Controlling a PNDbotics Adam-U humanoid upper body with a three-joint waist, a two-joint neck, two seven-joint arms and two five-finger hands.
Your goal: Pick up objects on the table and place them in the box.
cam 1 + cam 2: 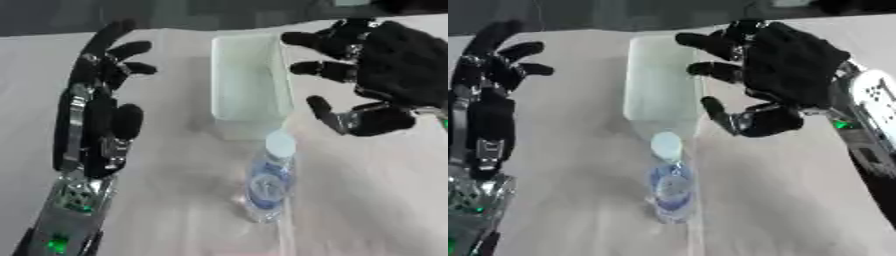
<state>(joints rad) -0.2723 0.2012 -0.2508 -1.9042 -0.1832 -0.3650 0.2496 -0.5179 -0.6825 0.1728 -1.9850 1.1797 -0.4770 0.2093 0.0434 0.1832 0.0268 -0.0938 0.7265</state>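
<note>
A clear plastic water bottle (268,181) with a white cap and blue label stands upright on the table, just in front of a pale translucent box (248,82). My right hand (785,75) hovers open beside the box's right wall, above and to the right of the bottle, fingers spread toward the left and holding nothing. My left hand (101,95) is raised at the left of the table with fingers relaxed and pointing up, well apart from the bottle and the box.
The table top (175,200) is light beige. A dark band runs along the far edge (175,15) behind the box. The inside of the box shows nothing I can make out.
</note>
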